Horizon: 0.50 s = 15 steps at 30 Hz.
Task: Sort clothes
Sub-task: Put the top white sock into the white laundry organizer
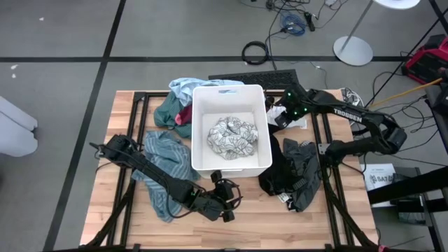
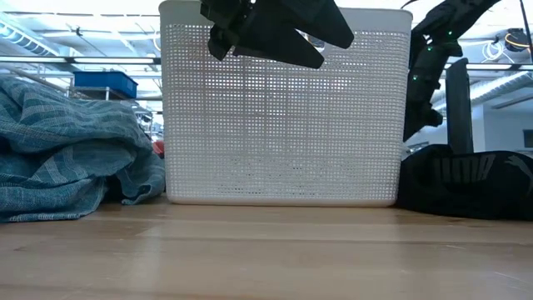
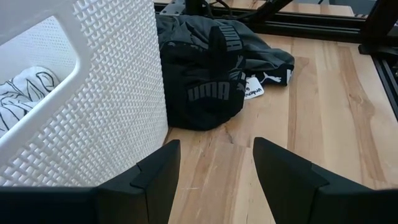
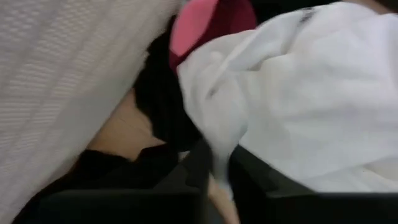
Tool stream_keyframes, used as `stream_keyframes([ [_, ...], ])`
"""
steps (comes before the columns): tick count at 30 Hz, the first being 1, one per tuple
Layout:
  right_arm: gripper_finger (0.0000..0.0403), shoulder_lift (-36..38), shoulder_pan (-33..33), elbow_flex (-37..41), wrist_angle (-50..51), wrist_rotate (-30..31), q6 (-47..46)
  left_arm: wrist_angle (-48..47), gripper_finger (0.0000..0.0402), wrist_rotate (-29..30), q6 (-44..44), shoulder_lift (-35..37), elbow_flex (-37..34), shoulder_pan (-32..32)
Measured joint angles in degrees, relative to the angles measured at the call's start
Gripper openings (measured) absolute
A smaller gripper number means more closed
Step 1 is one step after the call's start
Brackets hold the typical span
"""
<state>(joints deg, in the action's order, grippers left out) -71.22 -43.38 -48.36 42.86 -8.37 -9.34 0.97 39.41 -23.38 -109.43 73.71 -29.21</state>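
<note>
- The right gripper point(image 4: 217, 180) sits beside the right wall of the white bin point(image 1: 199, 133), near its far corner; its fingers are clenched on a fold of white cloth point(image 4: 298, 93), with pink fabric point(image 4: 205, 25) just beyond.
- The left gripper point(image 3: 214, 177) hovers over the wood table point(image 1: 245, 217) at the bin's near edge; fingers apart, holding nothing.
- A white patterned garment point(image 1: 233, 136) lies in the bin; teal clothes point(image 1: 164, 164) are heaped to its left; black clothes point(image 1: 294, 171) to its right.

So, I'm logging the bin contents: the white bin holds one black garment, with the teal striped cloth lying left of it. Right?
Not quite: the garment in the white bin is white with black line pattern, as the high view shows. The teal striped cloth does lie left of it.
</note>
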Motion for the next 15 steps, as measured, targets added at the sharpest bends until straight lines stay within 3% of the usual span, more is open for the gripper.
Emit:
stream_keyframes([
  [3,0.0012,0.9,0.0,-0.8,1.8,-0.1,-0.2,0.0,0.0212,0.0,0.0,0.0,0.0,-0.1],
  [6,0.0004,3.8,0.0,-3.4,5.5,3.7,0.0,0.0,0.0212,0.0,0.0,0.0,0.0,-0.2],
  [15,0.0001,18.4,2.3,-16.2,10.2,5.4,-2.6,-0.3,0.0212,0.0,0.3,0.0,0.0,-0.2],
])
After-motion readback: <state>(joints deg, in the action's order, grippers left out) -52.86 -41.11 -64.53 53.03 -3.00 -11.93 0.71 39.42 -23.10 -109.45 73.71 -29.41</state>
